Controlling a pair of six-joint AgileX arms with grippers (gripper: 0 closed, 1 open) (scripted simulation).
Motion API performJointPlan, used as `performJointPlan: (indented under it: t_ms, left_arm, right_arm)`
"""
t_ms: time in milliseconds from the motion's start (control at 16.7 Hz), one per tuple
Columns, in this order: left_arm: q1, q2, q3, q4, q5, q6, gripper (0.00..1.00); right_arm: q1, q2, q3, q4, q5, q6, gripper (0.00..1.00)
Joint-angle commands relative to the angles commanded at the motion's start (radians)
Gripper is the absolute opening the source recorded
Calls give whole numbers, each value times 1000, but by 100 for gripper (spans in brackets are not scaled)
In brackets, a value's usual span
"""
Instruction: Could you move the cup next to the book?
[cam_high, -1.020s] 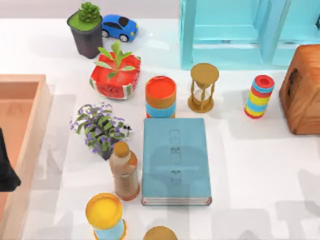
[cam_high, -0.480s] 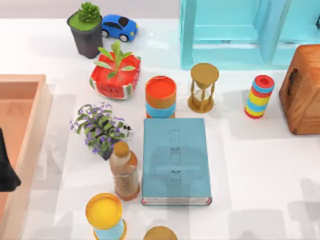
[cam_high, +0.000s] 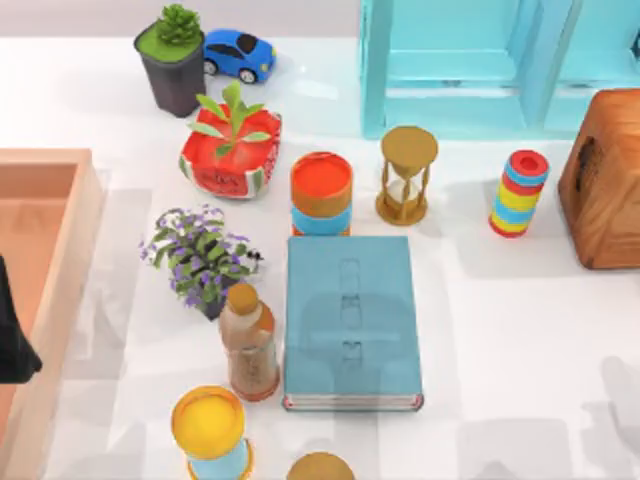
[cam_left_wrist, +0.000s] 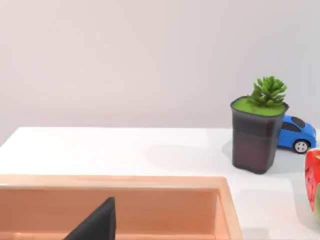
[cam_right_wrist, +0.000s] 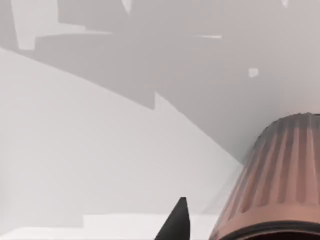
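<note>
The cup (cam_right_wrist: 280, 175) sits just beside the right gripper's fingertip (cam_right_wrist: 176, 220), whose spread I cannot tell; the book (cam_high: 351, 320) lies unmoved from a second ago; left arm parked by the wooden tray (cam_high: 45, 250).

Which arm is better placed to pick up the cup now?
Right. Its wrist view shows the ribbed reddish-brown cup close beside the right gripper; the left gripper hangs over the peach wooden tray at the table's left edge.
</note>
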Motion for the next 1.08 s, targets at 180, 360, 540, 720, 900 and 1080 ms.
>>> performJointPlan:
  t_ms: [180, 360, 540, 720, 900, 1080]
  left_arm:
    - [0, 0, 0, 0, 0, 0, 100]
    - [0, 0, 0, 0, 0, 0, 100]
    - [0, 0, 0, 0, 0, 0, 100]
    - [0, 0, 0, 0, 0, 0, 100]
    - [0, 0, 0, 0, 0, 0, 100]
    - [0, 0, 0, 0, 0, 0, 100]
  right_arm:
    - [0, 0, 0, 0, 0, 0, 10]
    - [0, 0, 0, 0, 0, 0, 0]
    - [0, 0, 0, 0, 0, 0, 0]
    - [0, 0, 0, 0, 0, 0, 0]
    - [-1, -6, 15, -16, 0, 1, 0]
    - [-2, -30, 79, -117, -1, -6, 0]
